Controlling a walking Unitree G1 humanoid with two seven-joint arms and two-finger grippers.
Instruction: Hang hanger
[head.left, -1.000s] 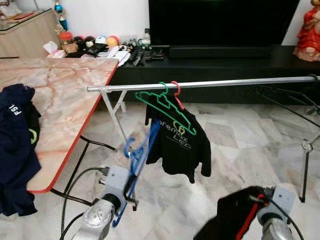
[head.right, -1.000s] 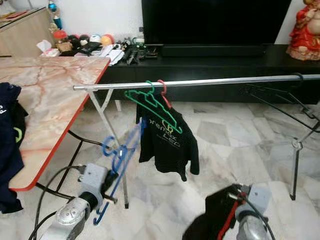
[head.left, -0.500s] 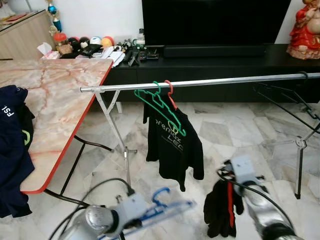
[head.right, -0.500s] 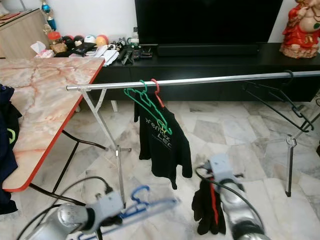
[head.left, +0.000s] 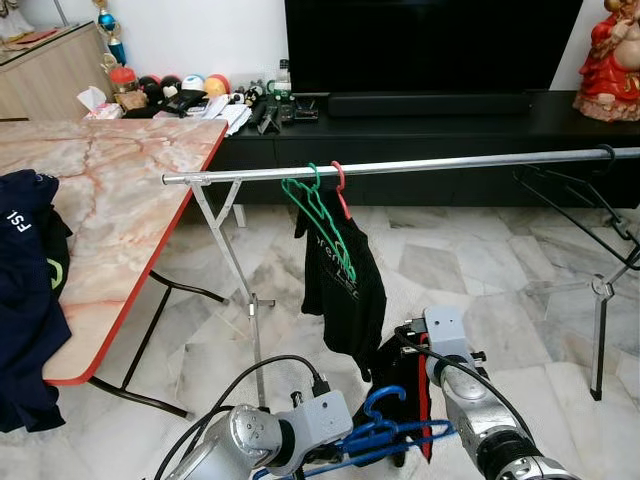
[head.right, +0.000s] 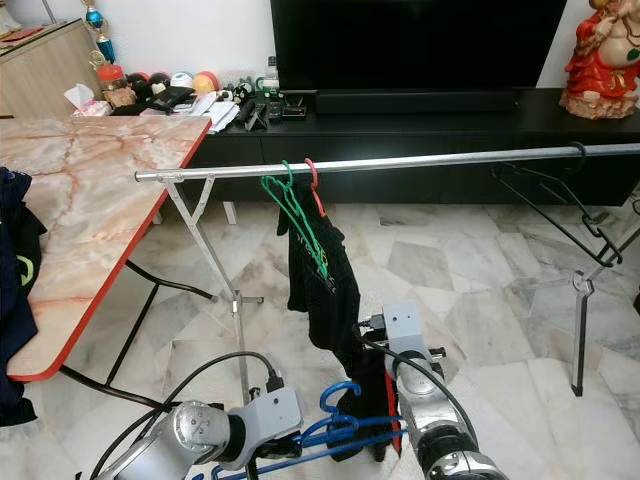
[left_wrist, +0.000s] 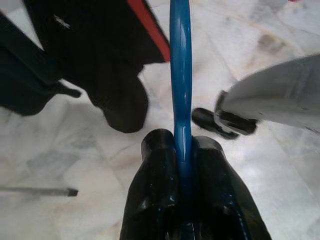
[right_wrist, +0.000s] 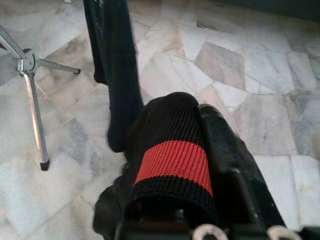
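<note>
A blue plastic hanger (head.left: 395, 436) lies almost level, low over the floor, with my left gripper (left_wrist: 182, 152) shut on its bar (left_wrist: 181, 75). Its hook points up beside a black garment with a red stripe (head.left: 402, 375), which hangs from my right gripper (right_wrist: 192, 150), shut on its banded edge (right_wrist: 172, 162). The two grippers are close together below the silver rail (head.left: 450, 164). On the rail hang a bare green hanger (head.left: 320, 215) and a red hanger (head.left: 342, 188) carrying a black printed shirt (head.left: 345, 290).
A marble table (head.left: 110, 190) with a red edge stands at the left, a dark blue garment (head.left: 25, 290) draped over it. The rack's legs (head.left: 235, 265) and foot (head.left: 600, 300) stand on marble floor. Black hangers (head.left: 580, 195) hang at the rail's right end. A TV console (head.left: 450, 110) is behind.
My left arm has swung the blue hanger rightward until its hook is beside the black garment. The right gripper has come higher and closer. The hung shirt has turned edge-on.
</note>
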